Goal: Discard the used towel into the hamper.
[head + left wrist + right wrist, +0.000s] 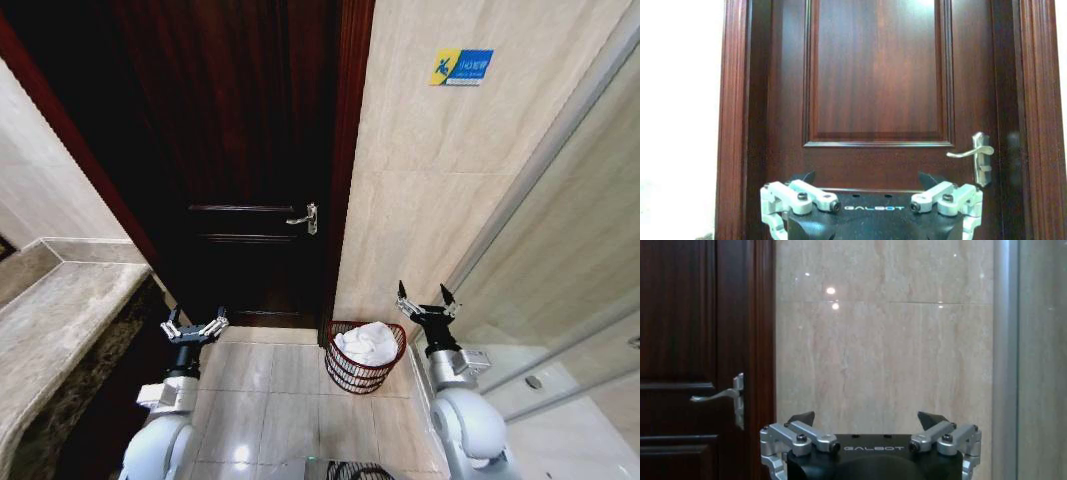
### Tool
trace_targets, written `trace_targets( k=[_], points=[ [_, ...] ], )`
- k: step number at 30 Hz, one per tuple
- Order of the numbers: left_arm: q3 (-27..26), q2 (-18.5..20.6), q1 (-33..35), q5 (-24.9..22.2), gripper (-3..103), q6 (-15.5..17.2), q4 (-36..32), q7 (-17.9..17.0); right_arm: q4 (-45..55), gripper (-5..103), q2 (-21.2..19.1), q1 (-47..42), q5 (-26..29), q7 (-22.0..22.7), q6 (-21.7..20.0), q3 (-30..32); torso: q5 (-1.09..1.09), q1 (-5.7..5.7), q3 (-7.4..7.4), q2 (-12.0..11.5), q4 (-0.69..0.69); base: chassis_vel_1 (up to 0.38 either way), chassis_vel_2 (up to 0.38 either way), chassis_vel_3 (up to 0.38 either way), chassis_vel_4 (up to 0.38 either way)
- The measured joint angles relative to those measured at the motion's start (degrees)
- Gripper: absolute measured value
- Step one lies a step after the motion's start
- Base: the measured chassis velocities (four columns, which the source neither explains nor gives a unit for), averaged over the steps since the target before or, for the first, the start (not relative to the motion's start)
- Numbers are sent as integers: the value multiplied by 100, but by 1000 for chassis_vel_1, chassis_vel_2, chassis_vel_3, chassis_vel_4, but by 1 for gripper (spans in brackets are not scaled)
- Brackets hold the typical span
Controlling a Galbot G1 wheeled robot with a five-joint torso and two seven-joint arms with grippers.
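A dark wooden door (pixel 245 150) takes up the middle of the head view, from about ten o'clock across to twelve, shut in its reddish frame, with a silver lever handle (pixel 305 218) near its right edge. In the left wrist view the same door (pixel 877 75) stands straight ahead with its raised panel, and the handle (pixel 975 155) sits toward four o'clock. To the right of the door rises a beige stone-tiled wall (pixel 450 180) carrying a small blue and yellow sign (pixel 462 67) near one o'clock. A glass partition (pixel 570 270) with a metal edge slants down the three o'clock side. At eight o'clock a marble surface (pixel 60 330) runs along the left wall. Pale glossy tiles make the floor (pixel 270 400).

The hamper (pixel 365 358), a round reddish-brown wire basket, stands on the floor against the wall just right of the door frame, near five o'clock from the picture's centre. A white towel (pixel 367 342) lies bunched inside it, filling it up to the rim.

The left end effector (pixel 194 328) hangs at seven o'clock, fingers spread and holding nothing, pointed at the door. The right end effector (pixel 426 302) is raised just right of the hamper, at five o'clock, also spread wide and holding nothing, facing the tiled wall.
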Motion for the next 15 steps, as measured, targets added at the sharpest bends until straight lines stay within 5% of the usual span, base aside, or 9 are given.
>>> trace_targets(
  k=[15],
  points=[
    [-87, 53, 60, -78, 100, 71, -66, -37, 125, 100, 1, -51, -39, -65, -173, -145, 0, -20, -22, -39, 0, 0, 0, 0, 0]
  ],
)
